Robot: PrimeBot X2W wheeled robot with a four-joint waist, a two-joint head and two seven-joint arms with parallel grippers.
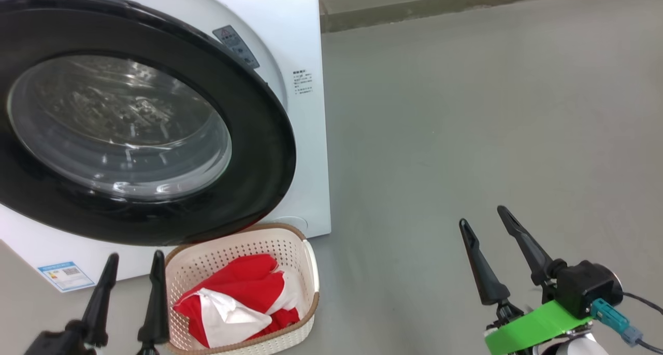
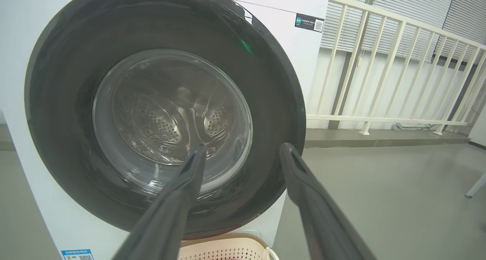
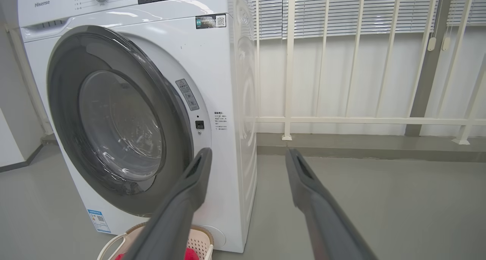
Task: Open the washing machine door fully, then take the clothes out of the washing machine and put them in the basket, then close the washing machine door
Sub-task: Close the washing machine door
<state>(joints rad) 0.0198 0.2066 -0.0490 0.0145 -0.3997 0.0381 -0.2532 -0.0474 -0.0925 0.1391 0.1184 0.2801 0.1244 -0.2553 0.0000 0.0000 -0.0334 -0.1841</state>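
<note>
The washing machine door (image 1: 248,111) has a glossy black rim and clear glass. The washing machine (image 1: 305,44) is smooth white. The basket (image 1: 233,251) is perforated cream plastic, and the clothes (image 1: 243,282) are soft red cloth. The floor (image 1: 466,111) is matt grey.

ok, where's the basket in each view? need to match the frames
Head view: basket at the bottom, left of centre, below the washing machine door, with the red clothes inside.
Left wrist view: a strip of the basket at the bottom edge, centre.
Right wrist view: basket at the bottom edge, left of centre.
Shared landmark: blue label sticker, low on the washing machine, left of the basket in all three.
</note>
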